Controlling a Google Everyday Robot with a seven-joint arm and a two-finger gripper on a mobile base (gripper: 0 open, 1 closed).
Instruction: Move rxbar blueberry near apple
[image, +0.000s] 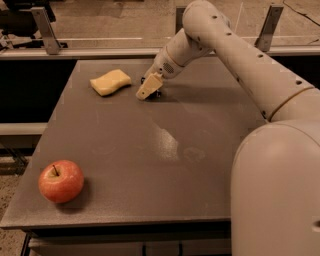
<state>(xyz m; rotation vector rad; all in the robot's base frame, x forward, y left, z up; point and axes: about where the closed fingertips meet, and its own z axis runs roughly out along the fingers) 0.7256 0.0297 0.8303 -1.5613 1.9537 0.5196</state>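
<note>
The apple (61, 181), red-orange with a short stem, sits at the table's front left corner. My gripper (149, 88) is down at the table surface at the back centre, just right of the sponge and far from the apple. A small dark sliver (157, 93) shows under the gripper's tip. It may be the rxbar blueberry, which is otherwise hidden behind the gripper.
A pale yellow sponge (110, 82) lies at the back left of the grey table (150, 165). My arm reaches in from the right, and its large body fills the front right. A rail with metal posts (45, 30) runs behind the table.
</note>
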